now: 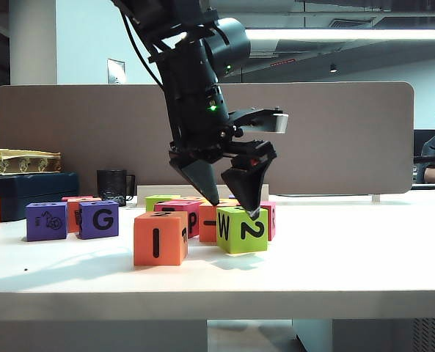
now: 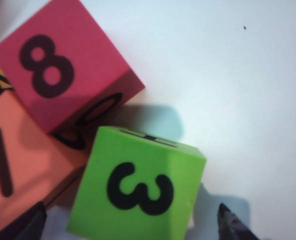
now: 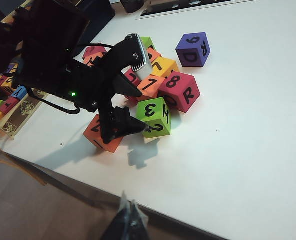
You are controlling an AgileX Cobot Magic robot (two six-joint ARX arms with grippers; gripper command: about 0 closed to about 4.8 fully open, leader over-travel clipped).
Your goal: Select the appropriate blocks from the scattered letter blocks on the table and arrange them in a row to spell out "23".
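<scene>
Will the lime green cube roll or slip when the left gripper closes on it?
Probably not: the lime green cube sits flat on the table. Its matte faces look grippy and probably soft. The left gripper stands open around it.

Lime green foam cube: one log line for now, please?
lime green foam cube: on white table | left tool: open, straddling it | right tool: away

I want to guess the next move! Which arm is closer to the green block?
Left, probably. The left gripper hangs open right over the lime green block. The right gripper waits back at the table edge.
</scene>
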